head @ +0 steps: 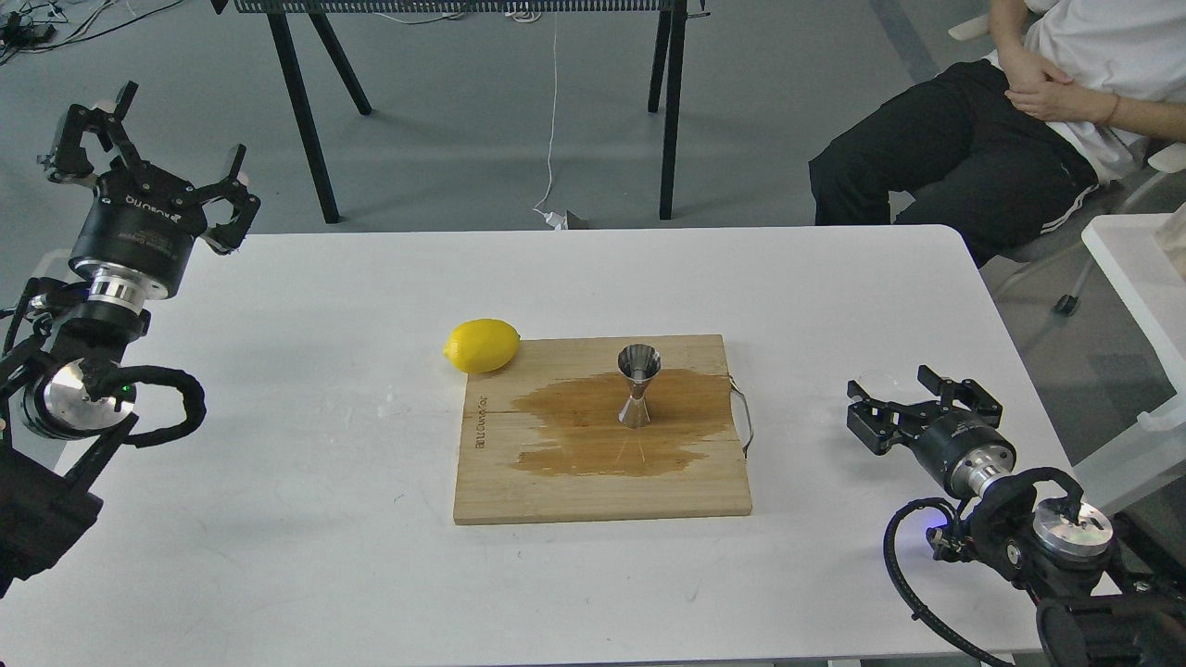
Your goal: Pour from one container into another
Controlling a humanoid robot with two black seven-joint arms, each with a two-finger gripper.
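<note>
The steel jigger [638, 386] stands upright on the wooden cutting board [519, 482], in the middle of a wet brown stain [574, 435]. Of the clear glass cup [875, 379] only a faint rim shows, on the white table right of the board. It lies just beyond the near finger of my right gripper [915, 402], and I cannot tell whether they touch. That gripper lies low over the table, open, its fingers spread. My left gripper [153, 144] is raised at the far left, open and empty.
A lemon [482, 345] rests on the table [278, 519] against the board's far-left corner. The board has a metal handle [744, 421] on its right edge. A seated person [973, 148] is beyond the table's far right corner. A white stand [1135, 278] is at the right.
</note>
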